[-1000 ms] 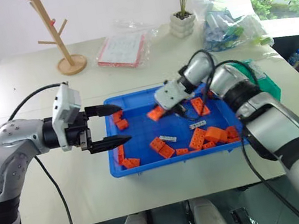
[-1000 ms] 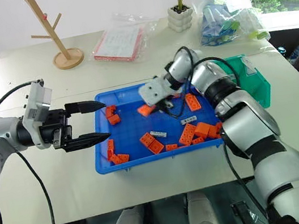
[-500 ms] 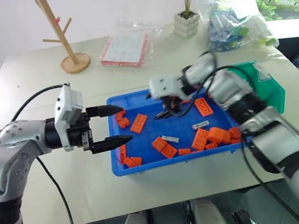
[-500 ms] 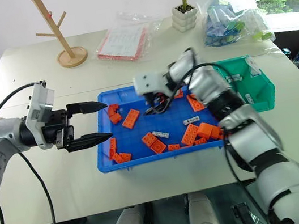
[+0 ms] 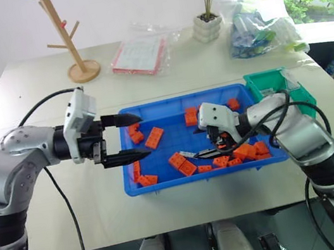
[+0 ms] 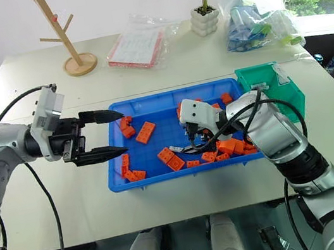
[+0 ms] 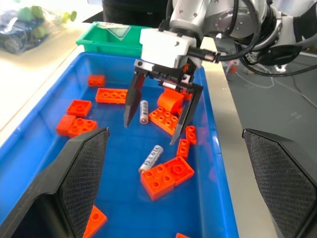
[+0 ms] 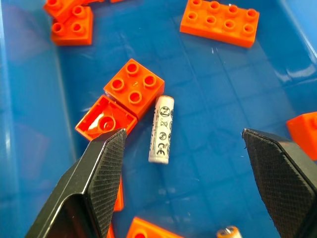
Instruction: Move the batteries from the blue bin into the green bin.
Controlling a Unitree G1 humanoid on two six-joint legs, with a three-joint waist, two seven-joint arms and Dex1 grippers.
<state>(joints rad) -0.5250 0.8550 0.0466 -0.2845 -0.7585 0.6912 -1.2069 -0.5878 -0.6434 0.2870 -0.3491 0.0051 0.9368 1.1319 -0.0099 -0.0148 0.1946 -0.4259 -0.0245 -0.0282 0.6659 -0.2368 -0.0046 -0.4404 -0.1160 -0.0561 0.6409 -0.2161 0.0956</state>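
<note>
The blue bin (image 5: 164,117) lies on the table with orange toy bricks (image 5: 154,137) scattered in it. One of the batteries (image 8: 162,130) lies flat on its floor beside two bricks, and a second battery (image 7: 143,111) lies close by. My right gripper (image 5: 201,146) is open and empty, angled down just above the first battery (image 7: 151,158), its fingers to either side of it. My left gripper (image 5: 145,134) is open and empty, held level over the bin's left rim. The green bin (image 5: 274,84) stands against the blue bin's far right corner.
A wooden peg stand (image 5: 73,44), a bagged booklet (image 5: 139,56), a potted plant (image 5: 207,19) and a plastic bag of items (image 5: 257,29) sit at the back of the table. The table's front edge runs just below the blue bin.
My right gripper opened and let an orange brick drop at the bin's left, then swung back towards the near right and rolled over a battery. The left gripper stayed put.
</note>
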